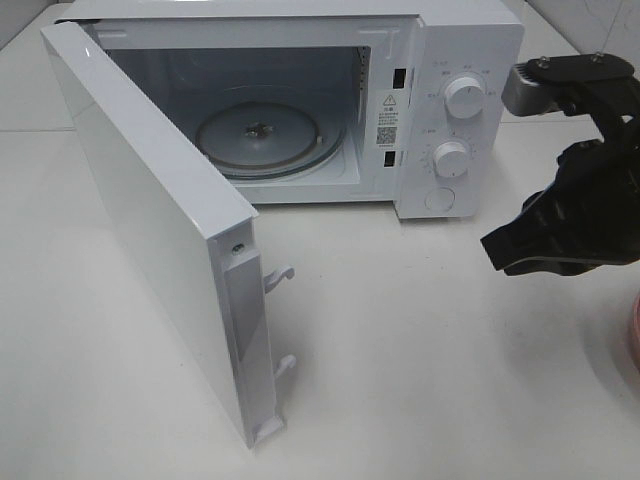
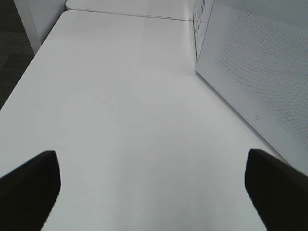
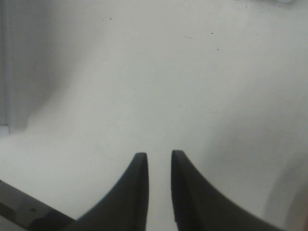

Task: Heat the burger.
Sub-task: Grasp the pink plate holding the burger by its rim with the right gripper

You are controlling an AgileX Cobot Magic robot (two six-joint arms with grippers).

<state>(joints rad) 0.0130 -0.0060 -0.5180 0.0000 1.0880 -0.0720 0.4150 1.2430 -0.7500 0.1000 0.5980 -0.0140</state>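
Burger lies outside every view, so you cannot place it. Your left gripper [image 2: 153, 180] stands wide over the table [image 2: 120, 96] beside the microwave door [image 2: 260, 72]. Your right gripper [image 3: 159, 158], at 3 o'clock, shows a narrow, empty gap.

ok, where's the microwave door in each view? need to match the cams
Exterior high: microwave door swung open on the left, running from the back toward the front of the picture.
Left wrist: the white dotted-mesh panel standing over the white table.
Right wrist: not identifiable in it.
Shared landmark: the white table, also at and, shows in all three.
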